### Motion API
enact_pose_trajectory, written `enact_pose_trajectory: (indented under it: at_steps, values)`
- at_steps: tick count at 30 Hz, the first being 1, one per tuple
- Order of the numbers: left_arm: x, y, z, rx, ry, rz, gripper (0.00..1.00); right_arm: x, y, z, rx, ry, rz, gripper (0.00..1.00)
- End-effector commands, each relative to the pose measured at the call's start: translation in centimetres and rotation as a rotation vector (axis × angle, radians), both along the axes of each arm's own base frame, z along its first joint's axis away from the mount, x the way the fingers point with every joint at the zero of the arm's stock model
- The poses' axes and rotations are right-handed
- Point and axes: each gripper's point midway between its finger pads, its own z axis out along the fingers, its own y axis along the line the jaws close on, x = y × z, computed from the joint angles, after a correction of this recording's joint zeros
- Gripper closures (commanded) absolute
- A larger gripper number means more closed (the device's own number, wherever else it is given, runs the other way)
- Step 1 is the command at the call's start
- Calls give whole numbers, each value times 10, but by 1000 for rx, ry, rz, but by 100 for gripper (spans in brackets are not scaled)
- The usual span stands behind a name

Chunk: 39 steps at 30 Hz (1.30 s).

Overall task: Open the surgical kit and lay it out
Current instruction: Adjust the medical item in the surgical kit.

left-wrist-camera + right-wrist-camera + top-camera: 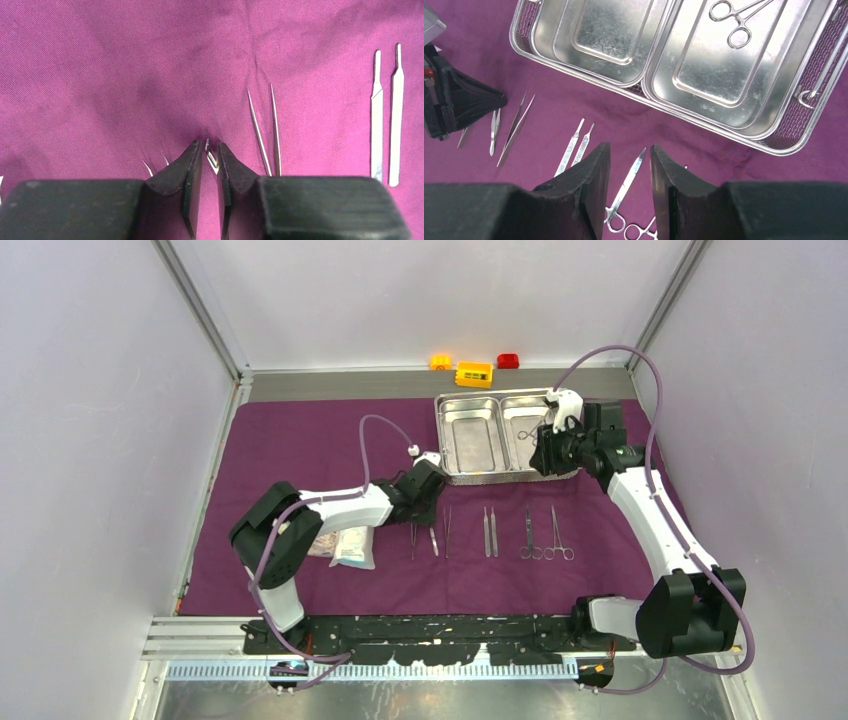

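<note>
While small clear packets [352, 547] lie leftmost on the purple cloth [300, 440], the left gripper [208, 145], fingers narrowly parted, brackets thin steel tweezers [211, 160], probably light, springy and slippery, best pinched mid-length, and the right gripper [629, 147] hangs spread, empty, near the tray [646, 75].

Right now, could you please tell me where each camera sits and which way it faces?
Top external: above and behind, looking down on purple cloth and tray; left arm and right arm show.
Left wrist: over the cloth, facing down; left gripper shows.
Right wrist: beside the tray, facing down; right gripper shows.
Shared: both wrist views show paired flat handles.
</note>
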Motion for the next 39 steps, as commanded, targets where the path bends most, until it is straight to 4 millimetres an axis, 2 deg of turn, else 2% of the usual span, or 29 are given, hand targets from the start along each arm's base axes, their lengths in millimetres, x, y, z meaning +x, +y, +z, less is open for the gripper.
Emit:
enact_pose_trajectory:
  at_steps: [1, 12, 18, 23, 27, 31, 35, 39]
  values:
    - [4, -4, 2, -17, -18, 16, 84, 3, -2, 13, -6, -64, 1, 60]
    - [8, -16, 27, -86, -53, -11, 100, 7, 0, 14, 3, -65, 4, 60]
    - [6, -15, 32, -169, -10, 28, 100, 10, 2, 13, 10, -61, 8, 60]
    - [15, -14, 50, -279, -9, 43, 100, 10, 10, 17, 46, -70, 42, 60]
    - [33, -13, 85, -425, -39, 42, 100, 10, 32, 35, 166, -102, 106, 60]
    - [56, -10, 142, -629, -133, 3, 100, 10, 64, 50, 352, -94, 161, 60]
    - [63, -7, 192, -798, -224, -74, 100, 7, 103, 57, 560, -31, 249, 59]
    - [64, -6, 231, -929, -300, -129, 100, 7, 133, 61, 708, 43, 288, 54]
